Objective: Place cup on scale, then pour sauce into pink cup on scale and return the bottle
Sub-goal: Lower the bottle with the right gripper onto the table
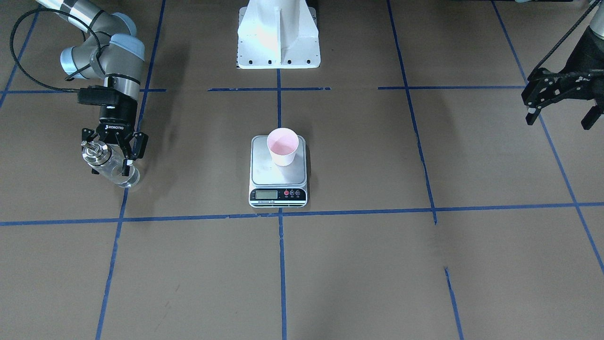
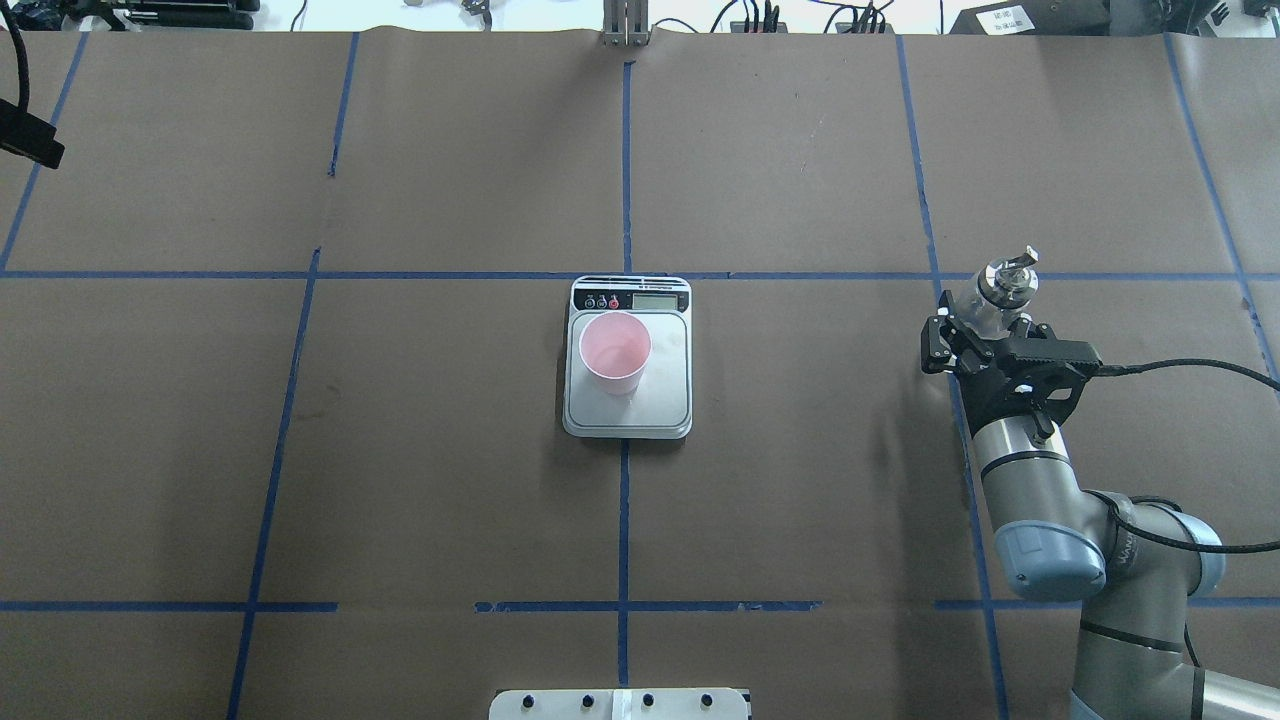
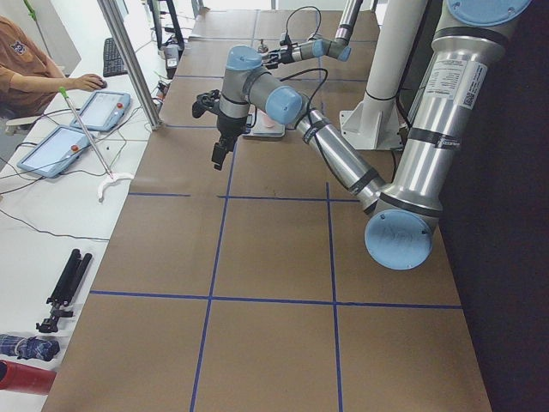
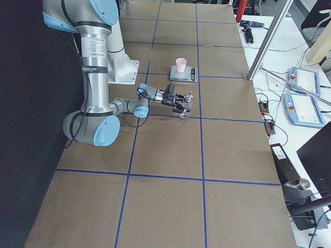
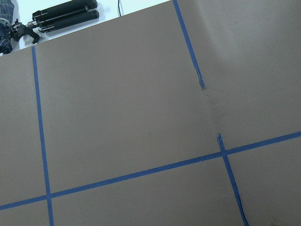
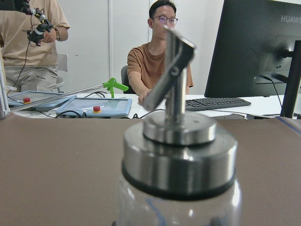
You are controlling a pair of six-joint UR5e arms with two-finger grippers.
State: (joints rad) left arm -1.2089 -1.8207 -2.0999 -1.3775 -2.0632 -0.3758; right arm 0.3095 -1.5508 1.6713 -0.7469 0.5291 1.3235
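Observation:
The pale pink cup (image 1: 283, 146) stands upright on the silver scale (image 1: 278, 178) at the table's middle; it also shows in the overhead view (image 2: 614, 350) on the scale (image 2: 665, 395). I cannot tell whether any liquid is in it. The clear glass bottle (image 1: 97, 153) with its silver pourer cap stands upright on the table, far to the robot's right. My right gripper (image 1: 112, 166) is opening around the bottle's body. The cap and spout fill the right wrist view (image 6: 178, 136). My left gripper (image 1: 561, 118) hangs open and empty, far to the robot's left.
The robot's white base (image 1: 278, 38) stands behind the scale. Blue tape lines grid the brown table. Operators, monitors and tablets sit beyond the table's far edge in the right wrist view. A tripod (image 5: 61, 16) lies off the table's edge.

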